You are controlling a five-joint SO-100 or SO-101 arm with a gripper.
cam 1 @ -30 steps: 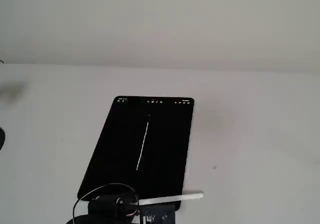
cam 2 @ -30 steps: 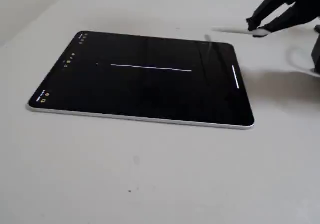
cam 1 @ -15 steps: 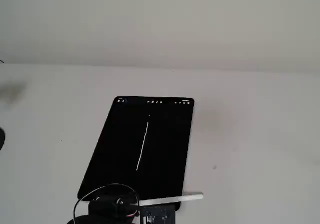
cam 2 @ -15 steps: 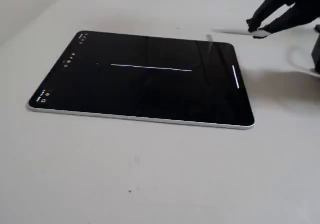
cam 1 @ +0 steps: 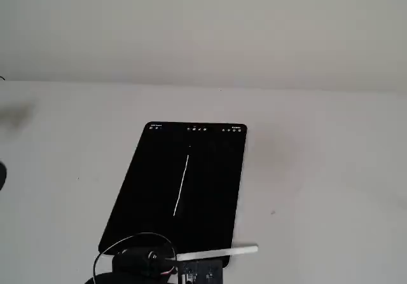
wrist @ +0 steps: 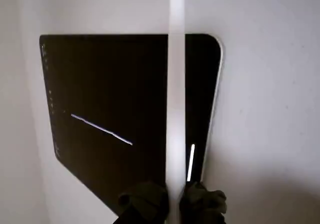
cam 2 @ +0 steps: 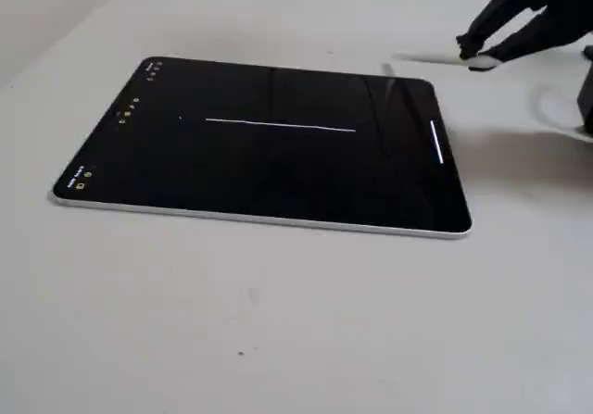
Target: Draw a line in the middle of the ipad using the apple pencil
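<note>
Your gripper [wrist: 172,200] pinches the apple pencil [wrist: 176,98] near the ipad [cam 2: 269,178] right edge in a fixed view; the line [cam 2: 280,124] sits mid-screen.

You get soft, even, fairly dim light across the pale table [cam 1: 318,169] in both fixed views, with a greyish cast and low sharpness. A faint blurred shadow sits by the table's left edge in a fixed view. In the wrist view the apple pencil [wrist: 176,83] is overexposed and out of focus, a glowing white bar, and the fingers [wrist: 145,204] are blurred. The ipad [cam 2: 259,155] screen shows faint reflections; a soft shadow lies off its right end.
</note>
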